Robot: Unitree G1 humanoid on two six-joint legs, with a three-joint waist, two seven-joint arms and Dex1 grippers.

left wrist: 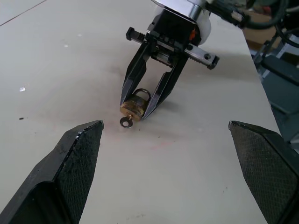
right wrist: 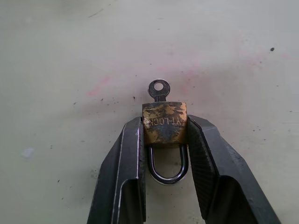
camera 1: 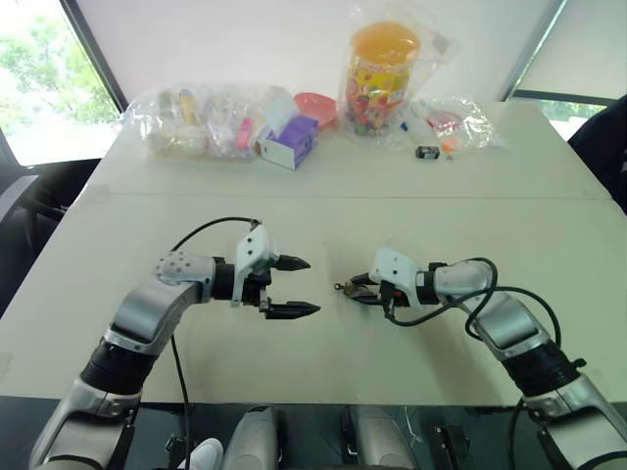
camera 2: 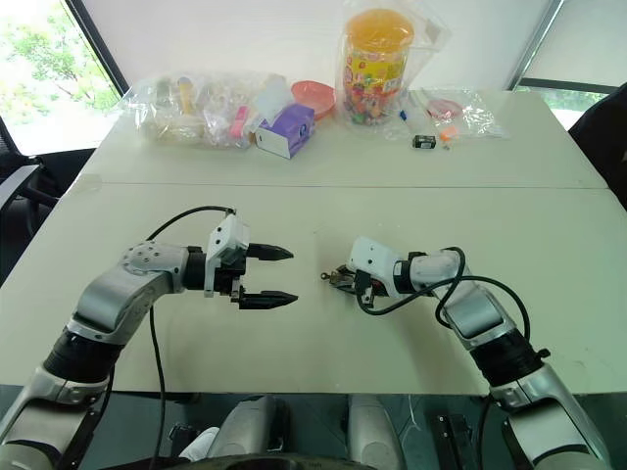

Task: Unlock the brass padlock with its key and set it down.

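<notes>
— Pale tabletop (camera 1: pixel 313 211), two panels meeting in a seam, bright windows behind. What lies on it?

— Along the far edge, well away from both claws: clear plastic bags of odds and ends (camera 1: pixel 201 122), a purple and white box (camera 1: pixel 289 142), a tall jar with an orange lid (camera 1: pixel 380 78), and a small black object (camera 1: pixel 427 152). The near half is bare apart from the arms.

— Where is the brass padlock?

— Between the two black fingers of the right gripper (right wrist: pixel 164 135). The fingers press on the two sides of the brass padlock (right wrist: pixel 164 122), clenched on its body. Its silvery shackle (right wrist: pixel 167 168) points back toward the wrist, lying in the gap between the fingers and looking closed.

— And the key?

— The key (right wrist: pixel 159 88) sticks out of the padlock's end face, the side away from the wrist, its round bow just past the fingertips. In the left wrist view the padlock (left wrist: pixel 134 106) sits low at the table surface with the key (left wrist: pixel 126 122) pointing toward the left claw.

— What about the left gripper?

— The left gripper (camera 1: pixel 291 287) is released, fingers spread wide with nothing between them. It faces the right gripper across a short gap, near the key's bow but apart from it.
</notes>
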